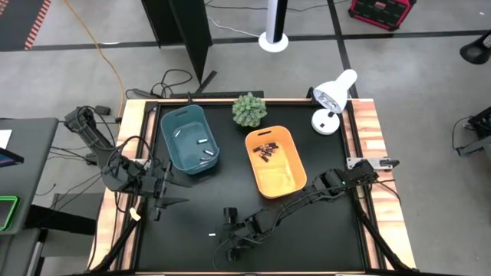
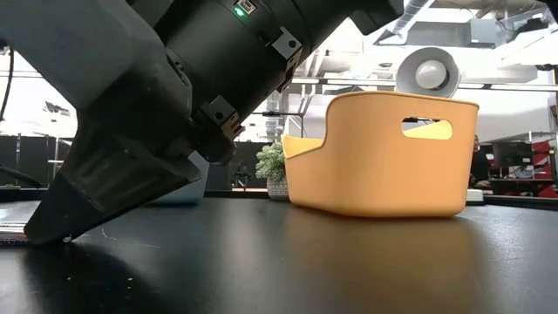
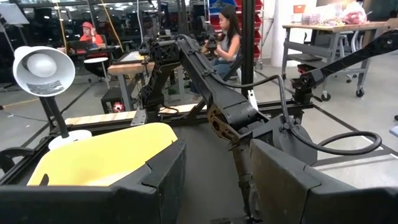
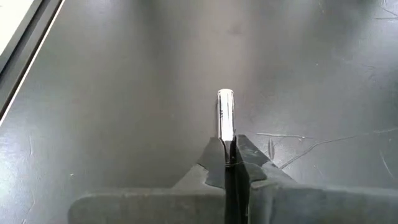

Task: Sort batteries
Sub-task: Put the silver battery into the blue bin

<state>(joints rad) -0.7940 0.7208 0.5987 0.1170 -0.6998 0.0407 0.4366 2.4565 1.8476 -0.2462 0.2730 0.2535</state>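
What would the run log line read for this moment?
right gripper: shut on silver battery, low over table | left gripper: open, idle beside teal bin | orange bin: holds dark batteries

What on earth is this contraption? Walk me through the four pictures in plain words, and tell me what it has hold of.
This is a robot with two dark arms working at a black table. Each arm ends in a two-finger end effector.

There are four cameras. One looks straight down from above, one sits at table-top height, and one rides on each wrist.

On the table stand a teal bin holding pale batteries and an orange bin holding dark batteries. There is also a small plant and a white lamp.

The right end effector is down at the table surface, shut on a silvery battery that sticks out past its fingertips. The left end effector waits open beside the teal bin.
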